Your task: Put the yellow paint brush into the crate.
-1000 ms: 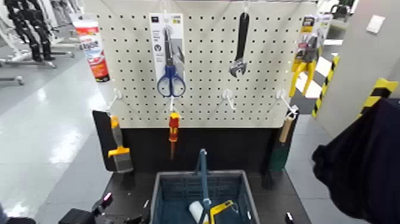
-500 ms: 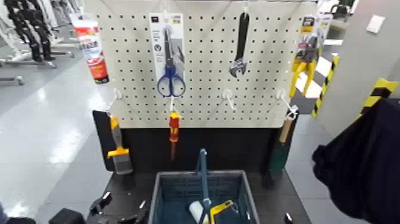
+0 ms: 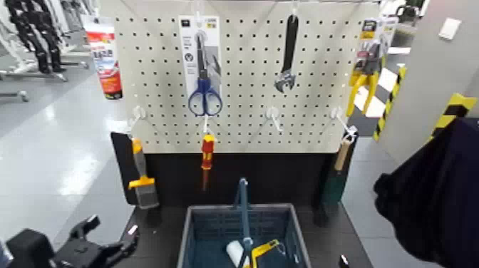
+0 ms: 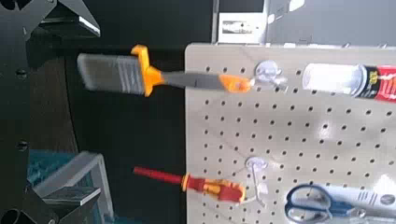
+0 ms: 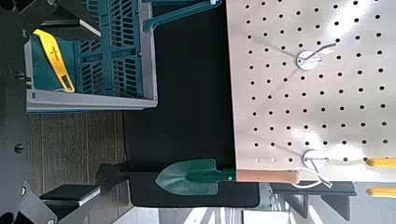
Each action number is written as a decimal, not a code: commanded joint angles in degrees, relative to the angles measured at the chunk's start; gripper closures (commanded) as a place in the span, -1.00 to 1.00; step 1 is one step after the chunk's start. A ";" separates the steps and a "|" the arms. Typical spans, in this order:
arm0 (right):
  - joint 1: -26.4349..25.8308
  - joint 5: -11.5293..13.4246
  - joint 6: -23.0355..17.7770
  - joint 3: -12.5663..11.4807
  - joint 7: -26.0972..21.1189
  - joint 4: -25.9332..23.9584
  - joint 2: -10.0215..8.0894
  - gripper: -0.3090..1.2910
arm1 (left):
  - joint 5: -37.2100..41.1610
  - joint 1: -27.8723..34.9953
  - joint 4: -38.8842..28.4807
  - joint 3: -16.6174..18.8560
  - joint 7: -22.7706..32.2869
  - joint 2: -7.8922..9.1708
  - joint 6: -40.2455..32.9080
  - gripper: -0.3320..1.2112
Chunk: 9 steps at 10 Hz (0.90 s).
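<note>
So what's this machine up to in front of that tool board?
It is about to fetch a tool. The yellow paint brush hangs untouched from a hook at the pegboard's lower left, bristles down. The left gripper is low at the robot's left, below the brush, holding nothing. The crate waits below the board with other items inside. The right gripper is barely visible from the head camera.

Yellow paint brush (image 3: pixel 142 179) (blue-grey crate (image 3: pixel 191 235))
</note>
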 commanded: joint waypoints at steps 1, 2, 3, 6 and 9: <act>-0.09 0.00 0.52 0.09 0.16 -0.10 0.00 -0.44 | -0.28 -2.25 0.18 3.80 -1.65 2.76 2.25 -0.42; -0.18 0.00 0.70 0.09 0.25 -0.10 0.00 -0.44 | -0.37 -3.83 1.06 4.15 -3.14 4.16 3.48 -0.42; -0.27 0.00 0.79 0.26 0.33 -0.10 0.00 -0.44 | -0.45 -5.77 2.55 4.15 -4.99 5.48 4.62 -0.42; -0.36 -0.09 1.14 0.35 0.60 -0.10 0.00 -0.44 | 1.92 -11.13 7.47 3.36 -8.77 9.61 6.46 -0.42; -0.44 -0.18 1.31 0.26 0.86 -0.10 0.00 -0.44 | 2.97 -15.70 12.48 1.78 -11.93 11.99 7.08 -0.41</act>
